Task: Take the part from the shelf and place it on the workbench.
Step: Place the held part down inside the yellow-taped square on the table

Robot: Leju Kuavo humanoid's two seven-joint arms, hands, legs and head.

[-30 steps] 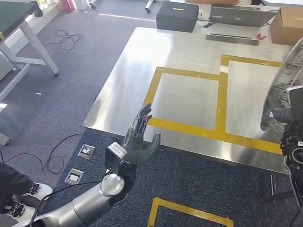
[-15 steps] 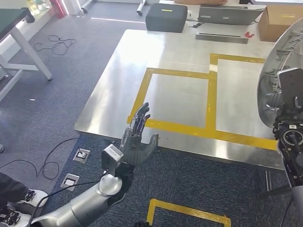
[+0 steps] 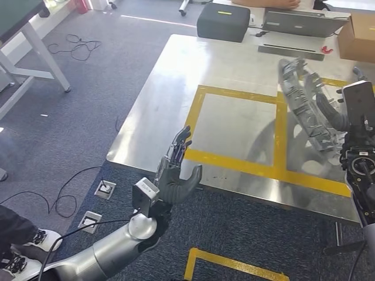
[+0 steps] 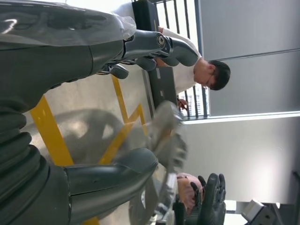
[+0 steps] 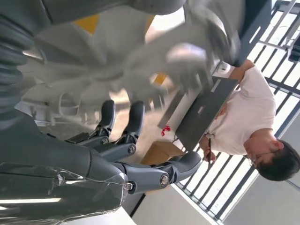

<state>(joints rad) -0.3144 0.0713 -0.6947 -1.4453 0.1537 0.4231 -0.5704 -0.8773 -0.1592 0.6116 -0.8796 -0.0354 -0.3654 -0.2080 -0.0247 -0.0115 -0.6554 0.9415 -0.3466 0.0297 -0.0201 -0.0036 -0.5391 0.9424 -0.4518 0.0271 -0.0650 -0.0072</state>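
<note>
workbench (image 3: 177, 76) of bare metal fills the middle of the head view, marked with yellow tape lines (image 3: 234, 159) that box off squares on its top. right hand (image 3: 332, 112) holds the part (image 3: 305, 102), a silver-grey ring-shaped casting with ribs and openings, tilted on edge above the right side of the bench over the tape; whether its lower rim touches the surface cannot be told. the part casts a round shadow on the metal to its left. in the right wrist view the part (image 5: 169, 56) is blurred, and dark fingers (image 5: 132, 117) curl up against its underside, with the thumb on the other side.

left hand (image 3: 176, 171) hovers off the near edge of the bench, palm upright, fingers spread and thumb out, holding nothing. in the left wrist view the thumb (image 4: 109, 176) and fingers (image 4: 152, 47) stand well apart with the part (image 4: 168, 140) seen between them in the distance.

on the far edge of the bench sit a dark case (image 3: 223, 21), a laptop (image 3: 298, 22) and a cardboard box (image 3: 357, 36) at far right. a person (image 5: 247, 122) in a white shirt sits behind the laptop. cables (image 3: 77, 44) lie on the grey carpet at far left, and floor sockets (image 3: 106, 188) are set into it near the bench corner.
</note>
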